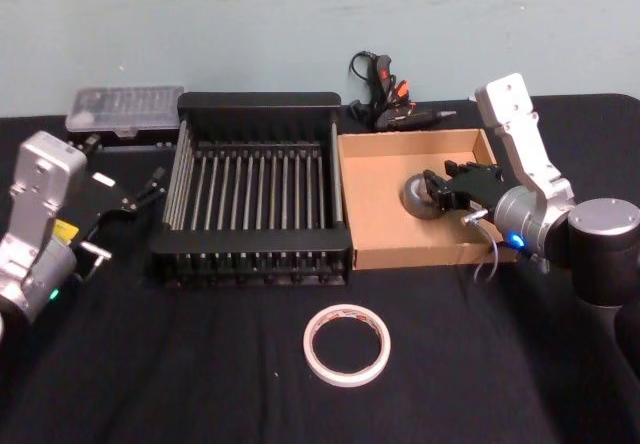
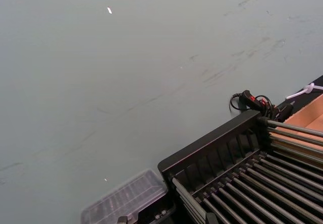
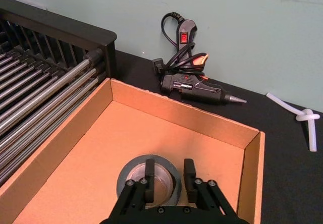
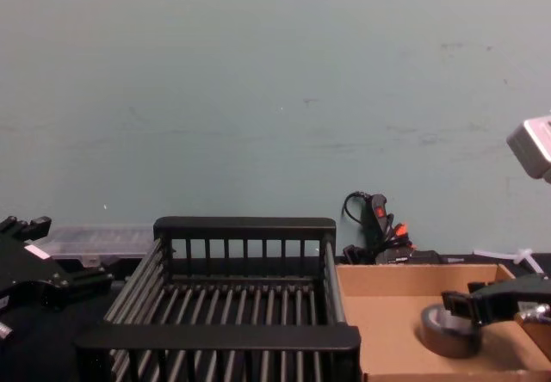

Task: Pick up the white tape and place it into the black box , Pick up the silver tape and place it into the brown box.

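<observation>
Silver tape (image 3: pixel 149 177), a small thick roll of dark grey-silver with a pale inner core, pinched by the right pincer (image 3: pixel 168 176) on its wall, one black finger inside the core and the other outside the rim. Carried inside the shallow brown cardboard tray (image 1: pixel 375 204), low over the floor; touching the cardboard or just above it, cannot tell from the chest view. Step in hand, by judgement: the placing of the second-named roll, close to its release. Next move calls for lowering until the roll rests on the tray floor, spreading the fingers, then lifting straight up so the inner finger clears the core without dragging the roll along. Beyond the right pincer, past the tray's far wall, a black glue gun with a red switch (image 3: pixel 189 80) and its coiled cord, well apart from the work. To the pincer's side, the black slatted plastic crate (image 1: pixel 255 114), touching the tray's wall, with nothing seen in it. White tape (image 1: pixel 346 343), a thin wide ring of whitish tape, flat on the black table (image 1: pixel 200 384), nearer the robot than both containers, well apart from both pincers, not yet picked up. Left pincer (image 1: pixel 148 190) hanging idle just outside the crate's far side from the tray, fingers spread, holding nothing; beyond it a clear plastic case (image 1: pixel 125 109).
</observation>
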Available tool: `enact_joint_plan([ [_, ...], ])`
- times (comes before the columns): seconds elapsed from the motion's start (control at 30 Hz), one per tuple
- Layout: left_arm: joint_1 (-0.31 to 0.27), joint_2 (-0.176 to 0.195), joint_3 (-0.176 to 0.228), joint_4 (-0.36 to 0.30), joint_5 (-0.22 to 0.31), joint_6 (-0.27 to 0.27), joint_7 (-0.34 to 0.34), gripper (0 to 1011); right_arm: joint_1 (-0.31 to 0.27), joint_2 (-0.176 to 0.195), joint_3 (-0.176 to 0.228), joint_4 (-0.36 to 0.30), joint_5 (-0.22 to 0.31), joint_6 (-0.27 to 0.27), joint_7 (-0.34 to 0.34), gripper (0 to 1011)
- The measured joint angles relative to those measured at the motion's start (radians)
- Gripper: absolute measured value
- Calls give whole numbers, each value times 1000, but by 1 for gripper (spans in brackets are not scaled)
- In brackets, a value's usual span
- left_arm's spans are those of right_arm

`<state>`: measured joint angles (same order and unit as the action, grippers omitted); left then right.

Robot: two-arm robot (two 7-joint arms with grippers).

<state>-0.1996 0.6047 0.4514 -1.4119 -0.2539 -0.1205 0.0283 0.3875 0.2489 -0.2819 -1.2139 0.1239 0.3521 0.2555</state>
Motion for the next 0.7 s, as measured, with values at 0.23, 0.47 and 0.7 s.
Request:
enact_joint_plan([
  [0.23, 0, 0, 0, 0, 0, 0, 0, 1001, -1, 1, 0, -1, 2, 1, 1, 541],
  [0.47, 0, 0, 0, 0, 0, 0, 0, 1001, -1, 1, 0, -2, 2, 1, 1, 767],
  [0.7, 0, 0, 0, 0, 0, 0, 0, 1001, -1, 1, 0, -2, 3, 1, 1, 973],
])
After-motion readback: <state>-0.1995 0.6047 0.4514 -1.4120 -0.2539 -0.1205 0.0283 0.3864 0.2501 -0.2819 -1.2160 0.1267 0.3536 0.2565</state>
